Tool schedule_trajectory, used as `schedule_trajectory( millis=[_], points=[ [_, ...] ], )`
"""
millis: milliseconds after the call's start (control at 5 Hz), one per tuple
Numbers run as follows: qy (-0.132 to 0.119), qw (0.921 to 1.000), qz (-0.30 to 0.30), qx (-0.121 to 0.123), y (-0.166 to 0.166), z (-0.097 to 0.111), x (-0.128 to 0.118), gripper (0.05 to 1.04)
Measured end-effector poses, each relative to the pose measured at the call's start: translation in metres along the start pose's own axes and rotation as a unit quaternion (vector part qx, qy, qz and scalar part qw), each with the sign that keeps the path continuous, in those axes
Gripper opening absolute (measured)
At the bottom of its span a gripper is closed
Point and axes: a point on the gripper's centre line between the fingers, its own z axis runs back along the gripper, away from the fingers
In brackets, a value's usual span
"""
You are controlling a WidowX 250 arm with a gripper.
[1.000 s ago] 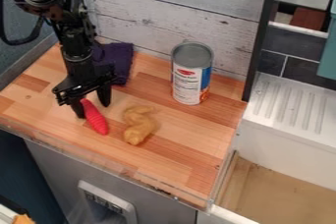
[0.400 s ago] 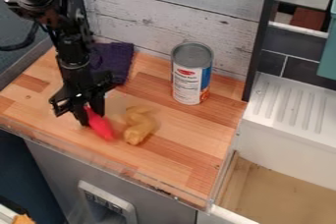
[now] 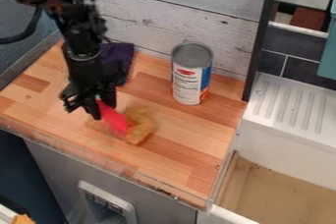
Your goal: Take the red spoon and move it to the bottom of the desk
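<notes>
Camera view: the red spoon [image 3: 116, 121] hangs or leans at the front left of the wooden desk [image 3: 181, 152], its upper end in the black gripper [image 3: 103, 110], its lower end beside or over the tan, knobbly item [image 3: 141, 132]; whether those two touch I cannot tell. To do this carry well, lift the spoon just enough to pass the tan item without dragging it, then bring it toward the near edge, keep it short of the clear rim [image 3: 108, 158], and lower it before letting go. The gripper's fingers are drawn in, one on either side of the spoon, and seem to pinch it near its end. Farther back are the purple cloth [image 3: 119, 53] and the can [image 3: 190, 78].
</notes>
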Motion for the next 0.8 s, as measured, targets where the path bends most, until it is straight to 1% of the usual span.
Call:
schedule_trajectory(
  millis=[200,400,600,800],
  points=[
    [0.027,0.9993,-0.006,-0.025,-0.013,-0.001,-0.035,0.351],
    [0.059,0.9971,-0.008,-0.048,-0.027,-0.002,-0.068,0.35],
    [0.088,0.9936,-0.025,-0.067,-0.043,-0.001,-0.103,0.35],
    [0.125,0.9889,-0.045,-0.067,-0.048,-0.011,-0.133,0.35]
  ],
)
